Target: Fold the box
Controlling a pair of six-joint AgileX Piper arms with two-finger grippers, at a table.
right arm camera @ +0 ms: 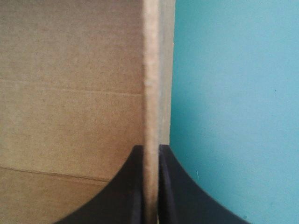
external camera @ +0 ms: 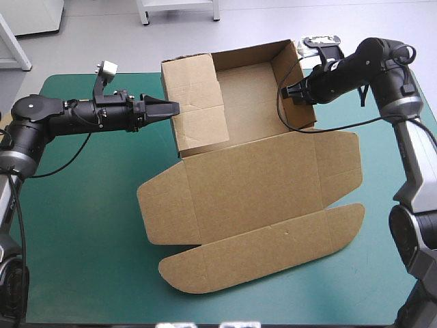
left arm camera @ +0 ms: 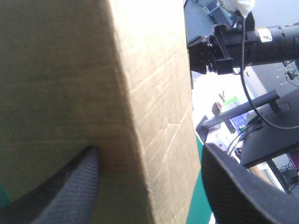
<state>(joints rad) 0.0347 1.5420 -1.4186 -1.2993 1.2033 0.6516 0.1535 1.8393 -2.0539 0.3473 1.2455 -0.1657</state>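
Nearest, shows the lid (external camera: 252, 184) of the box (external camera: 246, 89) lying flat on the teal-green cover (external camera: 75, 232), rounded flap (external camera: 266, 254) outermost, likely down so as to leave the tray open to both arms. Beyond the lid, stands as an open tray with walls raised. At the box's left wall (external camera: 198, 102), has the left gripper (external camera: 167, 109) with fingers spread, one to each side of the doubled-over board, gripping nothing; seems placed to press or tuck that panel inward. At the box's right wall (external camera: 282, 60), has the right gripper (external camera: 292, 91) pinching the top edge, fingers all but closed with the board between them, probably to steady that wall upright while the opposite side gets worked. Offers bare cover to the box's left and right, widest off its left and near-left, so ample space for sliding or turning. Offers little behind the box's far wall, about level with the cover's far edge
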